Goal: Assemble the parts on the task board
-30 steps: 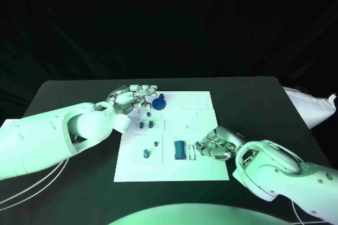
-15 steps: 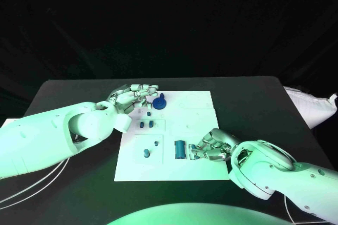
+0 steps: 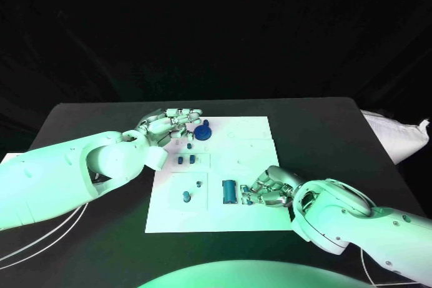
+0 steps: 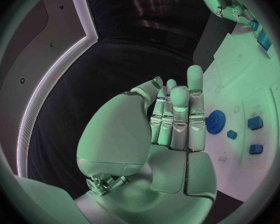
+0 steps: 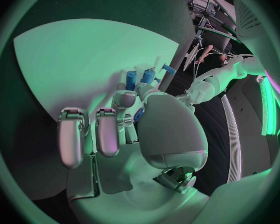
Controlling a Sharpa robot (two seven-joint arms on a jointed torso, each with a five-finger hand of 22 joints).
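The white task board [image 3: 256, 153] lies mid-table. A round blue gear part [image 3: 204, 133] stands near its far left corner, and my left hand [image 3: 171, 122] hovers just left of it, fingers stretched side by side and holding nothing. The left wrist view shows that hand [image 4: 171, 119] beside the gear [image 4: 216, 122]. A long blue block [image 3: 230, 191] sits in the near half of the board. My right hand [image 3: 270, 187] curls down right next to it, fingertips over a slim blue piece [image 3: 245, 193]. The right wrist view shows blue pieces [image 5: 140, 77] at the hand's [image 5: 134, 129] fingertips, grip unclear.
Small blue pieces [image 3: 185, 158] sit in the board's left middle panel, with others [image 3: 187, 196] in the near left panel. Black table [image 3: 333, 132] surrounds the board on all sides. A white cloth-like object [image 3: 401, 138] lies off the table's right edge.
My right hand has slid a little left onto the board, closing in on the long blue block and slim piece. The left hand has stayed put.
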